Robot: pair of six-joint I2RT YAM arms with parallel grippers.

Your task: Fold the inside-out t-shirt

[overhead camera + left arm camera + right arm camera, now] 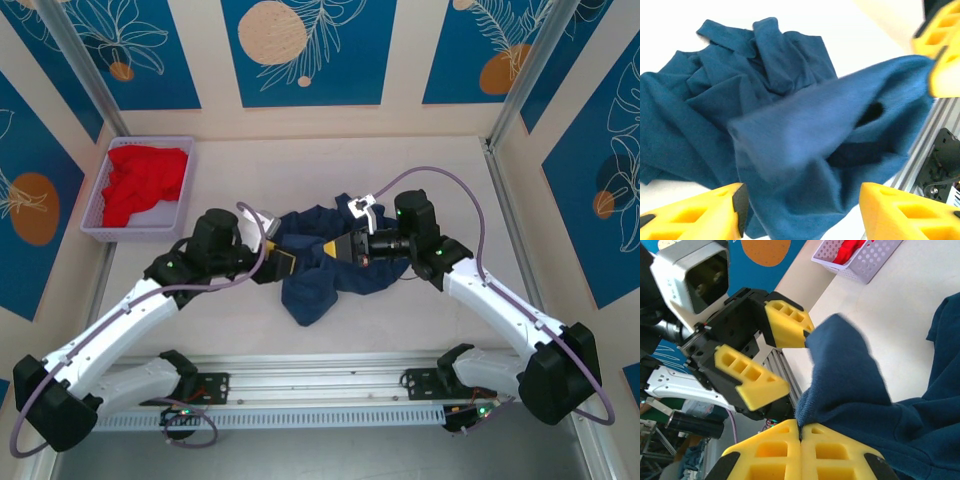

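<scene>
The pale counter [420, 190] is walled on three sides by cream panels with blue leaf prints. A metal rail [320, 385] runs along its near edge. The far strip and the right side of the surface lie bare, and so does the band between the cloth and the rail.

The inside-out t-shirt [310, 285] sits at mid-counter as a crumpled navy heap, well apart from every wall. Its folds are deep and overlapping, with one lobe sagging toward the rail. In the left wrist view a flap of it is lifted off the pile and blurred, with darker hollows beneath.

A lavender perforated basket [97, 200] stands in the far left corner, close to the left wall. It holds a bunched red garment [145, 180] that covers most of its floor.

The two pincers meet nose to nose over the heap. The right pincer [800, 450] is pressed closed on a stitched edge of the shirt, and the cloth rises from its yellow fingers. The left pincer [792, 362] stands wide, one finger just beside the raised flap, clamping nothing.
</scene>
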